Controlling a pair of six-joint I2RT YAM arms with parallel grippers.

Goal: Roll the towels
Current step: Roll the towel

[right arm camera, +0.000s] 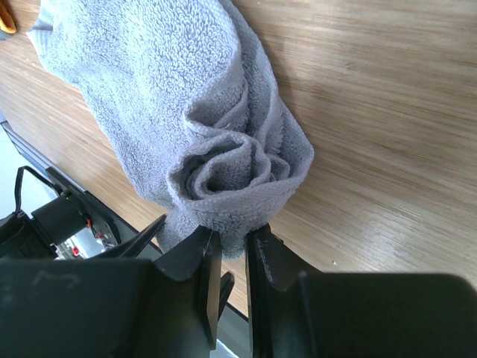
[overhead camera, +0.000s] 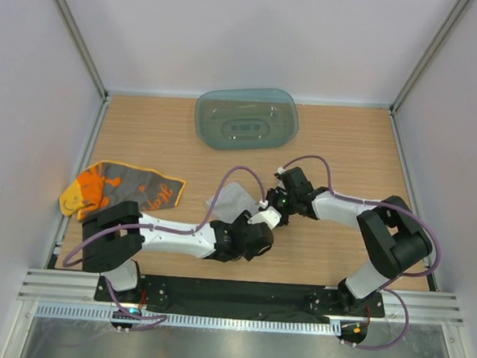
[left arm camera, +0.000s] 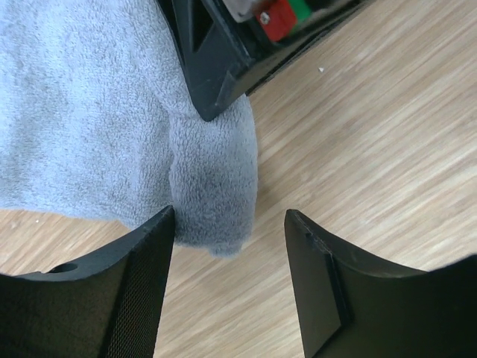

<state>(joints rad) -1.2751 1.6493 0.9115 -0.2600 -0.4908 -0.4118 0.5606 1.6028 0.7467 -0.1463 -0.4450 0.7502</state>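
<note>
The grey towel point(overhead camera: 231, 198) lies mid-table, its right end wound into a loose roll point(right arm camera: 227, 168). My right gripper point(right arm camera: 232, 240) is shut on the lower edge of that rolled end, and from above it point(overhead camera: 271, 202) sits at the towel's right edge. My left gripper point(left arm camera: 229, 224) stands open just in front of the roll point(left arm camera: 212, 179), with the grey towel's edge and bare wood between its fingers; in the top view it point(overhead camera: 262, 222) is right below the right gripper. A black finger point(left arm camera: 212, 74) of the right gripper presses on the towel. The yellow-orange towel point(overhead camera: 122, 187) lies crumpled at the left.
A translucent teal tray point(overhead camera: 247, 119) stands at the back centre. White walls close the table on three sides. A metal rail point(overhead camera: 238, 298) runs along the near edge by the arm bases. Both arms cross the front middle of the table.
</note>
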